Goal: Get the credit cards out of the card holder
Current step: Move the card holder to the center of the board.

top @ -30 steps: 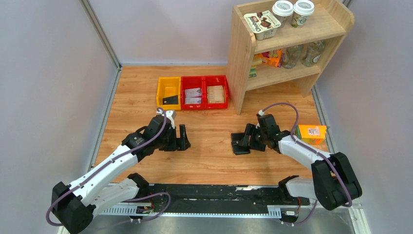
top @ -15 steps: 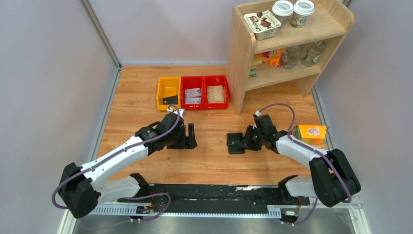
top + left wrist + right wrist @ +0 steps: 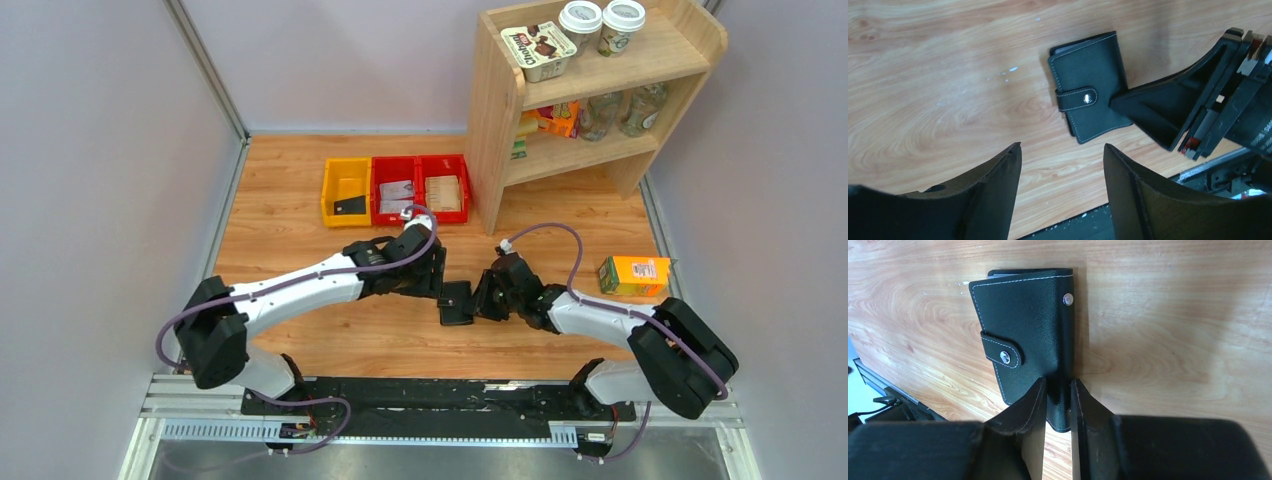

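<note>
Card holder [image 3: 456, 303] lies flat on the wooden table [image 3: 290, 230], in the middle between the two arms. It is folded shut, outer black leather up, with its strap tab [image 3: 1002, 351] snapped down across the front. The right gripper [image 3: 1058, 390] is clamped on it: its two fingers stand close together, pinching the folded spine edge near one corner. The left gripper [image 3: 1062, 150] hangs just beside the card holder on the other side, its jaws well apart with bare wood between them, and its wrist view shows it not touching the leather. Farther back stand a yellow bin [image 3: 330, 185] and two red bins [image 3: 420, 165] side by side. A small flat black piece in the yellow bin is probably a credit card [image 3: 350, 206], though it is too small to be sure. An orange carton [image 3: 638, 275] sits off to the right, near the wooden shelf [image 3: 495, 120].
</note>
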Controlling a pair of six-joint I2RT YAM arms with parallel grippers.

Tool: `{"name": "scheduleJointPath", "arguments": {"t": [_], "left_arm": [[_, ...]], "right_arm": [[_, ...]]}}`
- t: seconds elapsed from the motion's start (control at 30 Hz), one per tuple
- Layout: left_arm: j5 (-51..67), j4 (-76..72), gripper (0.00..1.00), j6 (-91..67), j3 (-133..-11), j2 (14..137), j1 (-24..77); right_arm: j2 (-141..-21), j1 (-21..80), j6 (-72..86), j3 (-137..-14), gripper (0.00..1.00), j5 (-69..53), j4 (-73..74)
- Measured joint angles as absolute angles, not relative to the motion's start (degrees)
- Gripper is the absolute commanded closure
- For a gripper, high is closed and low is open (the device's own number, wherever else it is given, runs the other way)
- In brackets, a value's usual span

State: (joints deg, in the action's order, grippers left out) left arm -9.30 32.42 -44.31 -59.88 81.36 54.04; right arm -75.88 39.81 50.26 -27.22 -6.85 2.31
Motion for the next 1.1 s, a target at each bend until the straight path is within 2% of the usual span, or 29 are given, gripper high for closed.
{"name": "scheduleJointPath", "arguments": {"t": [0.07, 0.2, 0.7, 1.1], "left_arm": [[-10.5, 32.4, 0.40, -44.8, -61.5, 84.2, 55.4], [-12.1, 32.4, 0.49, -45.3, -63.6, 88.7, 56.9], [-13.1, 33.4, 0.53, -44.8, -73.1, 102.9, 59.6], [-13.6, 35.0, 0.48, -44.6, -74.8, 108.1, 60.4]], "right_arm": [[-75.9, 40.7, 51.5, -26.9, 0.82, -5.7, 1.7], [-75.9, 41.2, 53.2, -26.4, 0.82, -4.5, 0.6], [-77.0, 41.2, 55.3, -25.2, 0.81, -4.1, -4.0], [-77.1, 41.2, 55.5, -25.1, 0.81, -4.1, -4.4]]}}
